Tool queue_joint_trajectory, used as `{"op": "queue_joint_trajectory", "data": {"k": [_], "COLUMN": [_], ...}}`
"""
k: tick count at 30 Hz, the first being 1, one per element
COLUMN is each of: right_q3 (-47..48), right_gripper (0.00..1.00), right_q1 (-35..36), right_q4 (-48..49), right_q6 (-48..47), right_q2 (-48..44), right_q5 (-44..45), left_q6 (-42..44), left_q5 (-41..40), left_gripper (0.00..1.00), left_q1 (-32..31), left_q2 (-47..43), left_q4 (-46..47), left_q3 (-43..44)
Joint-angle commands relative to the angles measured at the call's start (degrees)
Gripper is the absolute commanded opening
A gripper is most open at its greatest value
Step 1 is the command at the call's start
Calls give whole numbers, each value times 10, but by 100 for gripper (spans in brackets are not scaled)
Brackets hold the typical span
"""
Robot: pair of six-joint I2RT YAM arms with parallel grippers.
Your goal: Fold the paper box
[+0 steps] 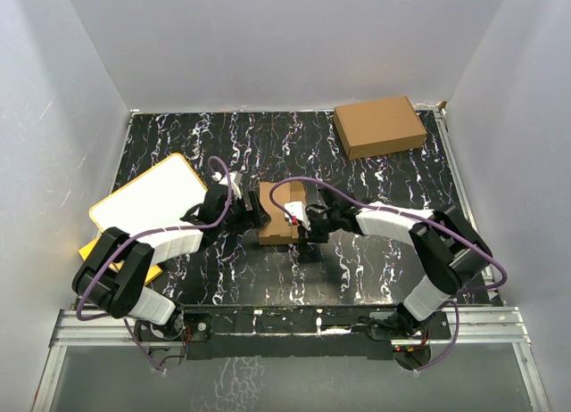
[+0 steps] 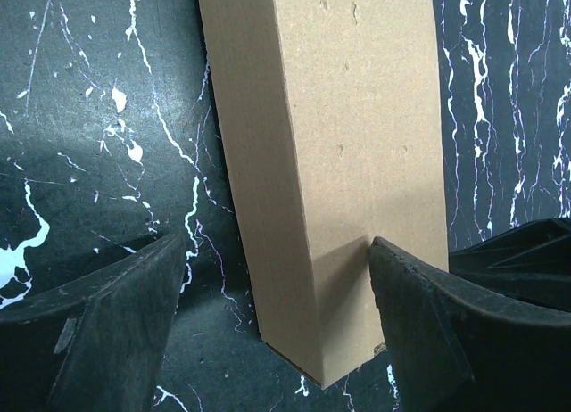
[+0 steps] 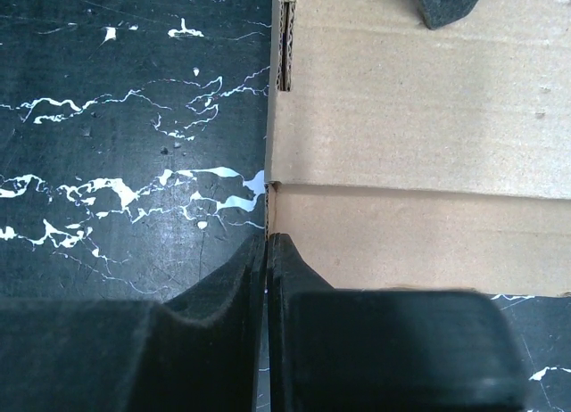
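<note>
On the top view, the white board with a yellow rim (image 1: 147, 202) lies at the left of the black marbled table (image 1: 357, 269), partly under the left arm.

The left gripper (image 1: 248, 214) sits just right of the board, at the left side of the paper box (image 1: 278, 223). On my left wrist view, its fingers (image 2: 98, 332) are spread apart and the paper box (image 2: 348, 144) stands between them as a tall oblong form. The right-hand finger touches the box's broad face. The left-hand finger stands apart from the narrow side, with bare table between them.

The paper box rests on the table near the centre, between the two grippers.

The right gripper (image 1: 308, 225) meets the box from the right side. On the right wrist view, its fingers (image 3: 178, 341) are pressed together with only a thin seam between them. The cardboard edge of the paper box (image 3: 401, 118) runs straight into that seam, so I read it as pinching that edge. A dark fingertip of the other gripper (image 3: 446, 2) shows at the top.

A larger brown box (image 1: 379, 125) lies at the far right, well apart.
</note>
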Motion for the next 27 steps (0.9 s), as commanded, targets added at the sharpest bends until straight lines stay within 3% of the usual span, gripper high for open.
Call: {"op": "queue_joint_trajectory", "data": {"k": [1, 14, 27], "right_q3": [24, 53, 131], "right_gripper": [8, 8, 8], "right_q1": [-2, 5, 55], "right_q4": [-8, -17, -69], "right_q6": [20, 63, 123], "right_q2": [11, 9, 41], "right_q5": [-13, -27, 26], "left_q6": [9, 11, 5], "left_q5": [-9, 22, 27], "left_gripper": [80, 76, 73], "left_q1": [4, 5, 2], "left_q2": [6, 23, 31], "left_q4": [-34, -29, -42], "left_q3": [8, 20, 33]}}
